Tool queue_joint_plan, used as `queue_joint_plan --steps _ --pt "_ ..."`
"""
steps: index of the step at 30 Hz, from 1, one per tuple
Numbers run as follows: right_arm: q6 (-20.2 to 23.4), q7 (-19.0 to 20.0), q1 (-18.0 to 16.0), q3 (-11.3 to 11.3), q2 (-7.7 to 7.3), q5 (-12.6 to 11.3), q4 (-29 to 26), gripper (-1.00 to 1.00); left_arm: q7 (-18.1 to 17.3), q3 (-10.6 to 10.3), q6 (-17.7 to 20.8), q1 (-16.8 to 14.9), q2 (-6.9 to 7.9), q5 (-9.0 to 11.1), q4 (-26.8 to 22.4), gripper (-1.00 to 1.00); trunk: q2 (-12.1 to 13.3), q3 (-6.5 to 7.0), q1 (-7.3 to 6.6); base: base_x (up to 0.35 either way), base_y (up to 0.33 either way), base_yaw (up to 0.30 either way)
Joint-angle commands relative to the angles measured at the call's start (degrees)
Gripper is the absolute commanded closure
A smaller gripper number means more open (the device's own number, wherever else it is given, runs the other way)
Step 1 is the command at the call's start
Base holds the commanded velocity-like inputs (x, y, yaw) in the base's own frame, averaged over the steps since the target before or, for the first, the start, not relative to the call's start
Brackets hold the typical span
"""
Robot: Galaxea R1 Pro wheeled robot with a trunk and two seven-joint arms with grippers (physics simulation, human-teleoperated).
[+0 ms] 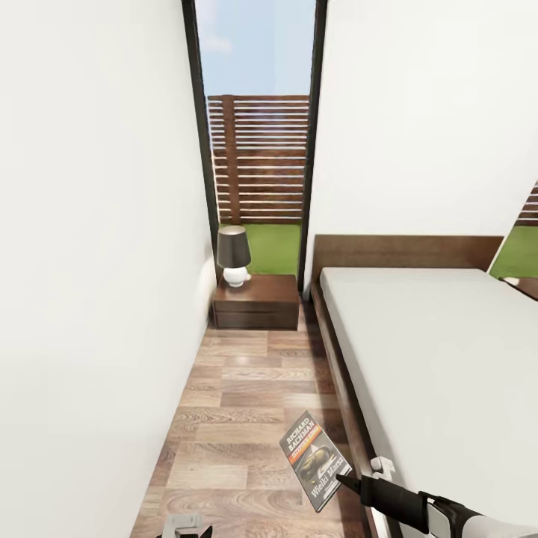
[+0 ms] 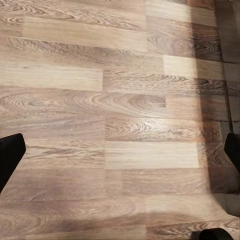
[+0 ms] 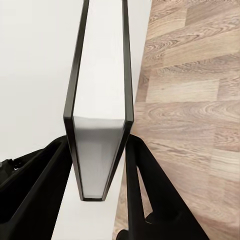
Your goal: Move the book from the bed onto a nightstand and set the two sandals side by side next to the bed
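Right hand (image 3: 102, 150) first: from its wrist camera I see both black fingers (image 3: 147, 195) pinching the book (image 3: 100, 100) by its lower edge, one finger on each cover, the white page block facing the lens. From the head camera, that book (image 1: 314, 459) hangs in the air over the wood-plank floor (image 1: 239, 403), cover toward me, tilted, with "RICHARD BACHMAN" legible at the top and an orange strip under it. My right arm (image 1: 403, 499) reaches in from the lower right corner to hold it, just beside the long side of the bed (image 1: 433, 359).

Left hand (image 2: 120, 150) is spread wide; its wrist camera shows two dark fingertips (image 2: 10, 155) at opposite edges of the frame with nothing but plank floor between them. From the head camera I catch just a pale piece of that left hand (image 1: 183, 525) at the bottom edge.

Ahead, I have a narrow aisle: a white wall (image 1: 90, 261) on one side, the bed's dark brown frame and pale grey mattress on the other. No object lies on the visible floor between the book and the far end. At that end stands the nightstand (image 1: 256, 301), dark wood, pushed against the wall below a tall dark-framed window (image 1: 258, 149). A lamp (image 1: 234, 255) with a dark shade and white base sits on the wall-side part of its top; the part nearer the bed is bare. Beyond the glass I see a slatted brown fence (image 1: 258, 157) and grass. The headboard (image 1: 407, 252) runs along the far wall beside the nightstand.
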Motion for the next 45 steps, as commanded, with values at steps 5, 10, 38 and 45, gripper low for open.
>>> queue_joint_plan --steps 5,10,38,45 --pt "0.13 0.27 -0.1 0.47 0.02 -0.6 0.19 1.0 -0.2 0.48 -0.14 -0.04 0.0 -0.32 0.05 -1.0 -0.09 0.36 0.02 0.0 0.0 0.0" --pt "0.13 0.28 -0.09 0.47 0.01 -0.6 0.23 1.0 -0.2 0.48 -0.14 -0.04 0.0 -0.32 0.05 -1.0 -0.09 0.82 0.02 0.0 0.0 0.0" --pt "0.13 0.23 -0.1 0.47 0.04 -0.63 0.22 1.0 -0.2 0.48 -0.14 -0.05 -0.36 -0.32 0.05 -1.0 -0.09 1.97 0.02 0.0 0.0 0.0" --pt "0.13 0.23 -0.1 0.47 0.36 -0.6 0.25 1.0 -0.2 0.57 -0.19 -0.05 -0.27 -0.33 -0.04 -1.0 -0.09 1.97 0.02 0.0 0.0 0.0"
